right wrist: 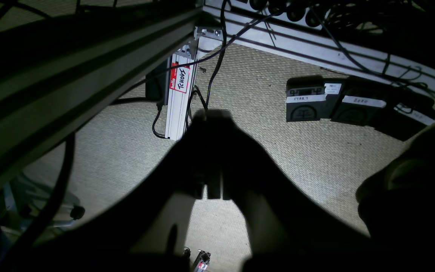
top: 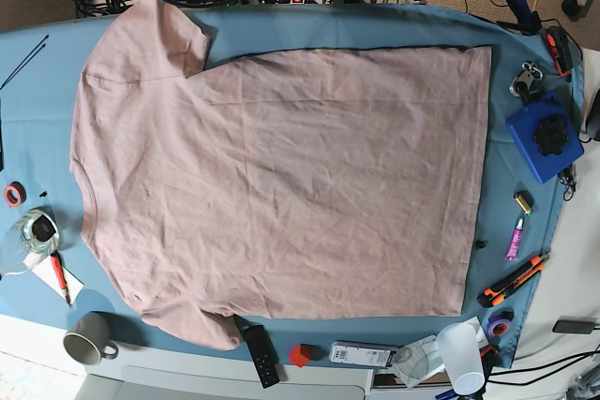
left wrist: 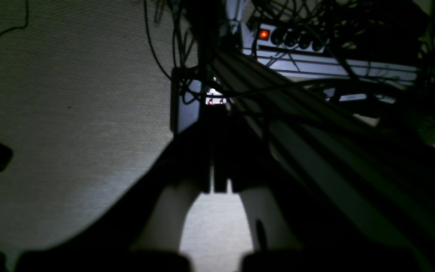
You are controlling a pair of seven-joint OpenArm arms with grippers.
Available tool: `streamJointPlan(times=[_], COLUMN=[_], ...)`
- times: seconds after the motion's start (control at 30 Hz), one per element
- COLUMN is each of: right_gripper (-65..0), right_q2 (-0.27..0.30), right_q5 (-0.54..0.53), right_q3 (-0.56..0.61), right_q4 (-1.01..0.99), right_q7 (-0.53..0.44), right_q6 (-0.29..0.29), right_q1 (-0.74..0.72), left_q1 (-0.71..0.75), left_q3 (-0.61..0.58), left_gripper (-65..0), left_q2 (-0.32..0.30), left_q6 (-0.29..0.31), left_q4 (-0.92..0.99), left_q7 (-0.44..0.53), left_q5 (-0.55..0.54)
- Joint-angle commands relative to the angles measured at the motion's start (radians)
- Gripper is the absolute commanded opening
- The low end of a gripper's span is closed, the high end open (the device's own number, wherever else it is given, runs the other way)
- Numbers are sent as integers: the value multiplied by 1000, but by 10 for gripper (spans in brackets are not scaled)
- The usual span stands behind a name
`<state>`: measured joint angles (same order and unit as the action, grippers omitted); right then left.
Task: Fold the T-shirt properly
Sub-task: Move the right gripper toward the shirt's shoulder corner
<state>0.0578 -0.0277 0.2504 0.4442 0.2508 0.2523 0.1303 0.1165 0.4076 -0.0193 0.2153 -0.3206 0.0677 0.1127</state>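
judging from the base view, stands at the very start: shows the t-shirt (top: 281,185) spread flat and whole on the teal table cloth (top: 525,44), lightly wrinkled, with both sleeves out, collar side toward that view's left and hem toward its right. shows no sleeve turned in, no side brought over, no halving done, so leaves every fold to make. keeps the shirt well apart from both sets of fingers, out of both wrist views and, by the look of it, up above them on the table top.

looking at the left gripper (left wrist: 219,183): shows the pale fingers (left wrist: 164,223) meeting at their dark tips, jaws shut tight, with nothing pinched between them and no cloth touching them. beyond the tips, shows only grey carpet (left wrist: 70,94); farther off and to one side, a metal frame rail (left wrist: 315,151), tangled cables and a power strip (left wrist: 289,37) with a red lamp lit.

looking at the right gripper (right wrist: 213,190): gives the same picture, fingers (right wrist: 266,223) closed on themselves, empty, touching nothing. just past the tips, shows an upright aluminium post (right wrist: 179,98) with a red-and-white label; farther away, beside it on the carpet, a row of dark labelled boxes (right wrist: 308,104) along the frame.

seems to call for both arms to come up to the cloth and open before any grasp on the shirt.
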Motion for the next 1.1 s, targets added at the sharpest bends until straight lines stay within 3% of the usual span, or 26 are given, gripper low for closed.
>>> streamJointPlan(times=[0.0, 0.23, 0.53, 0.73, 1.07], right_gripper=[-650, -650, -650, -650, -650], right_q2=[3, 3, 21, 77, 242], right_q5=[-10, -10, -10, -10, -10], right_q3=[-2, -4, -3, -3, -3], right_q4=[8, 18, 105, 222, 601], right_q7=[4, 13, 125, 165, 224], right_q6=[5, 5, 4, 1, -17], right_q1=[0, 0, 39, 152, 411], left_q1=[3, 14, 109, 238, 480], left_q3=[1, 1, 1, 1, 1], left_gripper=[-650, -650, -650, -650, -650], left_q2=[-11, -37, -65, -110, -142], left_q6=[20, 23, 24, 149, 294], left_q4=[-5, -7, -63, -172, -460], left_q7=[7, 6, -2, -1, -1], left_q5=[3, 3, -5, -85, -198])
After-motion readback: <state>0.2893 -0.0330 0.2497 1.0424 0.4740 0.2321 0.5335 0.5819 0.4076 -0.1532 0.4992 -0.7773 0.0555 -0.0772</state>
